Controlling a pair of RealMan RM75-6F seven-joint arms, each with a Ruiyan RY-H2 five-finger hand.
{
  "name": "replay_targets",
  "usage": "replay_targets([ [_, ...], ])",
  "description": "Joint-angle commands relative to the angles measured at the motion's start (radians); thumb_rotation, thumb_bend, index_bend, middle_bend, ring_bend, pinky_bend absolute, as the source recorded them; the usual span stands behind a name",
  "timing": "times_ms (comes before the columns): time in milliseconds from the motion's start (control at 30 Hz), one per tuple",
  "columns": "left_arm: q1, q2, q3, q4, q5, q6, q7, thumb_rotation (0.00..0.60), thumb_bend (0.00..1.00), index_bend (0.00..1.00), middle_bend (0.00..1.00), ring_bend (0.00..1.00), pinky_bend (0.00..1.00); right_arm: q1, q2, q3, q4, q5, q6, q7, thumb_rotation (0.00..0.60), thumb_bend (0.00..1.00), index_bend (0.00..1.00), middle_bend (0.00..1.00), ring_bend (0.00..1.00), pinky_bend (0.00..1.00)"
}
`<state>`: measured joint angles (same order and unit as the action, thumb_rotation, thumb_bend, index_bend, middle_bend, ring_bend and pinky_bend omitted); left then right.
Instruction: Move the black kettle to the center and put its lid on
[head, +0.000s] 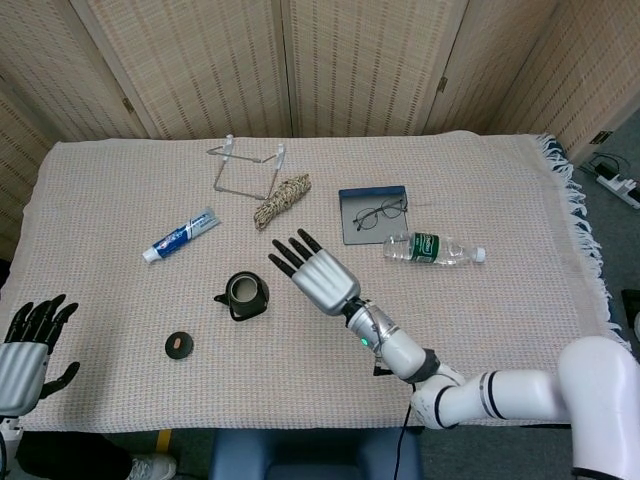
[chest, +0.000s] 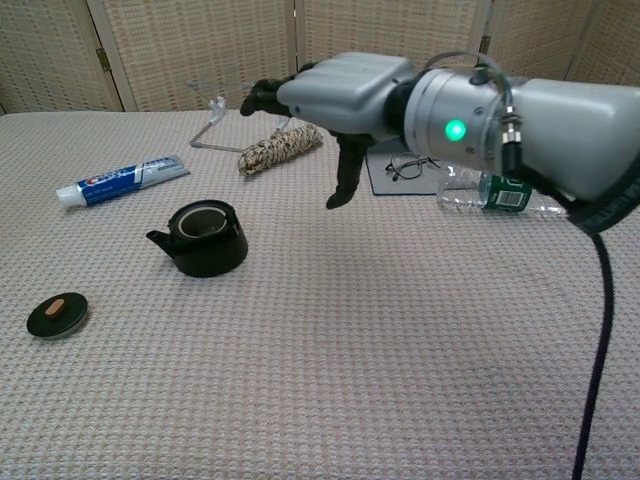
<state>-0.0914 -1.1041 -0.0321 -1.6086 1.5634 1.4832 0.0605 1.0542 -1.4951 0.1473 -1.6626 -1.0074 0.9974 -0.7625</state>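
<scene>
The black kettle stands upright on the cloth, lidless, with its spout pointing left. Its round black lid lies flat on the cloth to the kettle's front left. My right hand hovers above the table to the right of the kettle, fingers spread, holding nothing and clear of the kettle. My left hand is off the table's front left corner, fingers apart and empty.
A toothpaste tube lies behind the kettle on the left. A wire rack, a rope bundle, glasses on a dark tray and a water bottle lie further back and right.
</scene>
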Motion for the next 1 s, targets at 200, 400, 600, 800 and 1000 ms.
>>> replay_targets([
  [200, -0.056, -0.018, -0.002, 0.034, 0.036, -0.055, -0.04, 0.6, 0.23, 0.13, 0.04, 0.1, 0.0, -0.231, 0.218, -0.133, -0.2, -0.146, 0.253, 0.055, 0.6, 0.07, 0.0, 0.0, 0.1, 0.06],
  [400, -0.164, -0.031, 0.016, 0.063, 0.12, -0.173, -0.07, 0.6, 0.23, 0.15, 0.09, 0.17, 0.05, -0.435, 0.334, -0.222, -0.217, -0.243, 0.454, 0.158, 0.6, 0.07, 0.0, 0.0, 0.11, 0.1],
  [600, -0.245, -0.049, 0.039, 0.069, 0.167, -0.277, -0.044, 0.6, 0.21, 0.18, 0.23, 0.3, 0.22, -0.566, 0.387, -0.234, -0.181, -0.274, 0.553, 0.276, 0.6, 0.07, 0.0, 0.0, 0.11, 0.11],
  [800, -0.323, -0.077, 0.037, 0.058, 0.148, -0.399, 0.014, 0.6, 0.2, 0.22, 0.59, 0.72, 0.74, -0.646, 0.396, -0.222, -0.122, -0.255, 0.558, 0.365, 0.6, 0.07, 0.0, 0.0, 0.11, 0.14],
  [1000, -0.37, -0.123, 0.023, 0.061, 0.078, -0.486, 0.071, 0.6, 0.2, 0.24, 0.74, 0.84, 0.83, -0.681, 0.389, -0.203, -0.086, -0.274, 0.535, 0.411, 0.6, 0.07, 0.0, 0.0, 0.11, 0.14],
])
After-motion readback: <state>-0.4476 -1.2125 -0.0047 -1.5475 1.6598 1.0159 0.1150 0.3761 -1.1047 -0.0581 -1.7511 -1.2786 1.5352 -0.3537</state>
